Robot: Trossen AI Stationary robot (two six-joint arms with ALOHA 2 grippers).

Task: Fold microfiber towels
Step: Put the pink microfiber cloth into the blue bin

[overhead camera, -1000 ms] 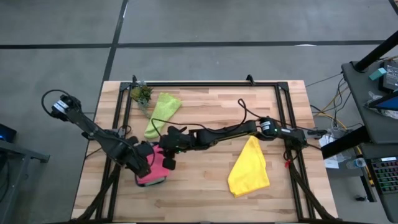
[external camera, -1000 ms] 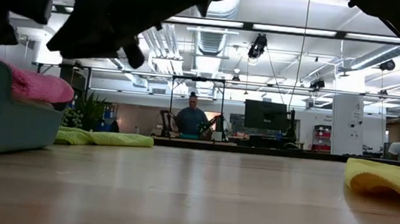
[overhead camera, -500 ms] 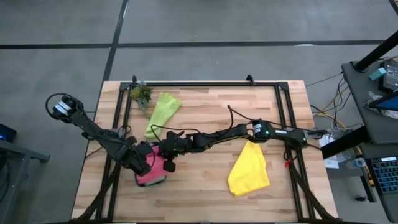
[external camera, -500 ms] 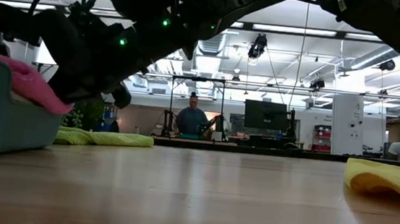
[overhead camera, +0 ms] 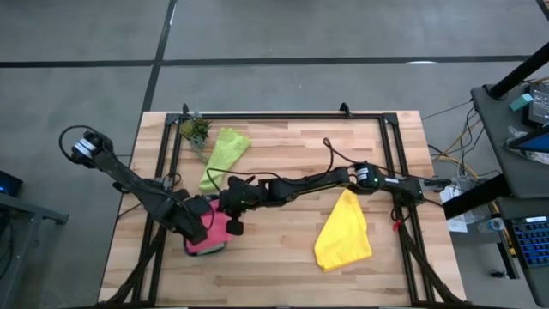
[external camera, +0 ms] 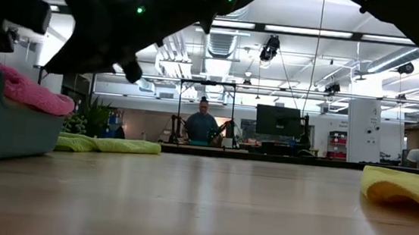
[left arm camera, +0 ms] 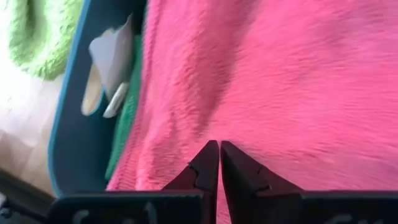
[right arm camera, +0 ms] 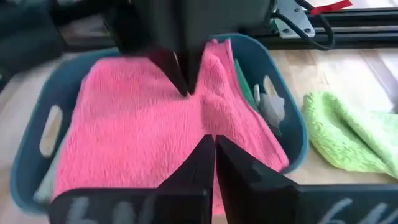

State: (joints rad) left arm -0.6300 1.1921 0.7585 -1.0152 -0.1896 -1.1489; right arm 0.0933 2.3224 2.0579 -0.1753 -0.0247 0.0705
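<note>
A pink towel (overhead camera: 216, 233) lies folded on top in the teal tray (right arm camera: 293, 127) at the table's front left. The edge of a green towel (left arm camera: 127, 118) shows beneath it. My left gripper (left arm camera: 219, 149) is shut and points down at the pink towel's top. My right gripper (right arm camera: 213, 142) is also shut. It reaches in from the table's right and hovers just above the towel's right part. The low view shows the right gripper's tip (external camera: 130, 69) clear of the cloth. A lime green towel (overhead camera: 223, 156) and a yellow towel (overhead camera: 345, 232) lie loose on the table. My left gripper's shut fingertips (right arm camera: 186, 88) stand at the pink towel's upper surface (right arm camera: 177, 106), coming from above and pointing down. No cloth shows between the fingers. I cannot tell whether the tips touch the towel.
A small potted plant (overhead camera: 196, 129) stands at the far left corner. Black frame rails (overhead camera: 283, 116) run along the table's far, left and right sides. Bare wood lies between the tray and the yellow towel. People sit in the room beyond the table.
Half a second ago my right gripper dipped onto the tray and pushed the pink towel's right edge down over the rim. It has since risen again, and the towel's edge has come back up.
</note>
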